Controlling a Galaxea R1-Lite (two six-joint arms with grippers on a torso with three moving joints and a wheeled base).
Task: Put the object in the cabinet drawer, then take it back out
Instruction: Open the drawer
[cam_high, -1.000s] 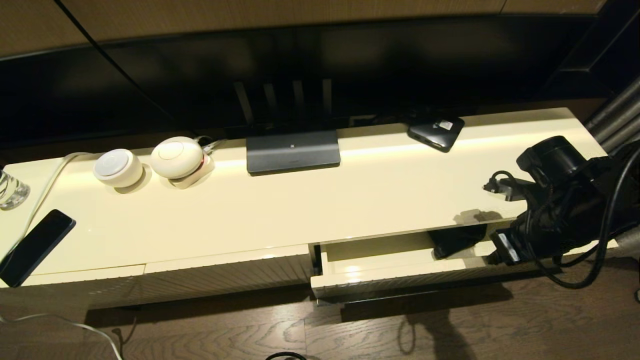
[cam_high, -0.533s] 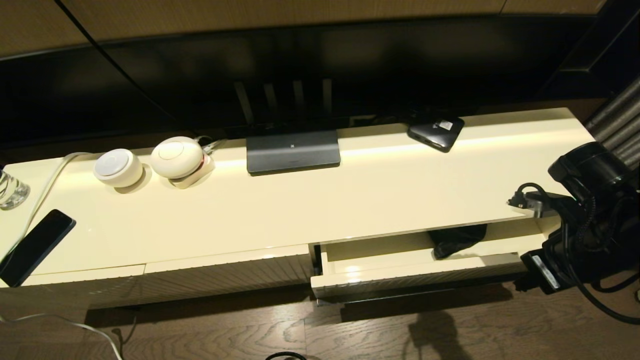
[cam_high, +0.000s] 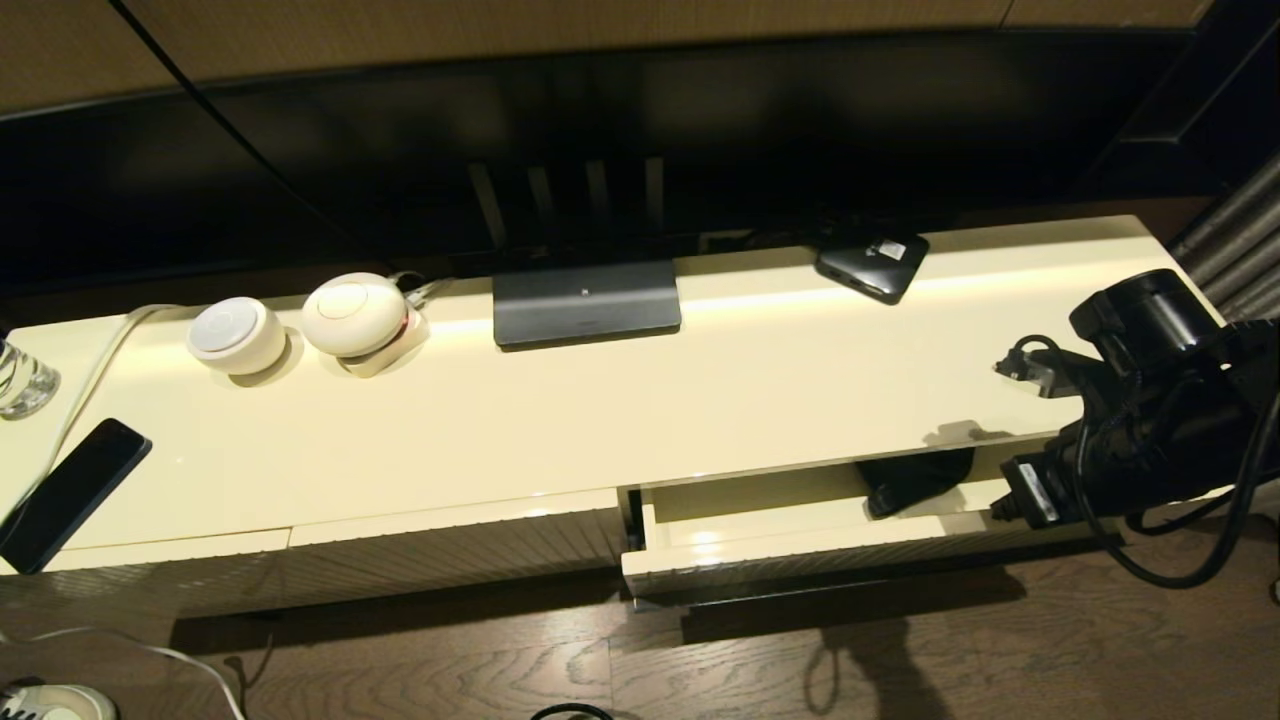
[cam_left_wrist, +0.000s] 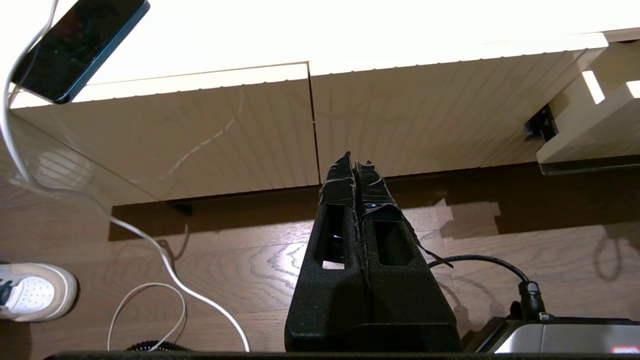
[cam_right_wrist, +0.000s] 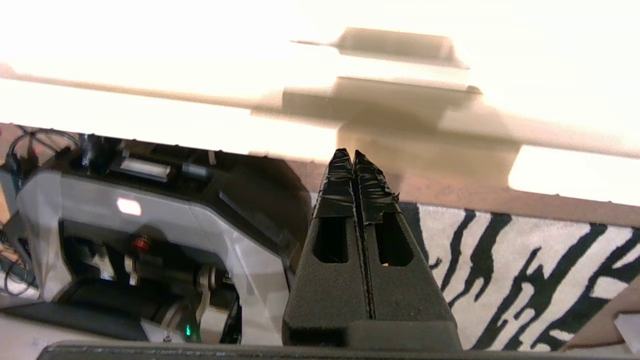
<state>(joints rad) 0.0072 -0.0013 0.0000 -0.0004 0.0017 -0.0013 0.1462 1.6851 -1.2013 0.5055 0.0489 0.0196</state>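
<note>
Umbrella (cam_high: 915, 480) lies in the open cabinet drawer (cam_high: 800, 550); my right hand (cam_right_wrist: 354, 155), pinched empty, has swung back toward it, so retrieval comes next. Left hand (cam_left_wrist: 354, 165) closed, parked.

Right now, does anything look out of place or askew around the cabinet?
The cabinet drawer stands partly pulled out, with the black umbrella lying rumpled inside, half hidden under the cabinet top. Both grippers, right and left, are shut and empty.
</note>
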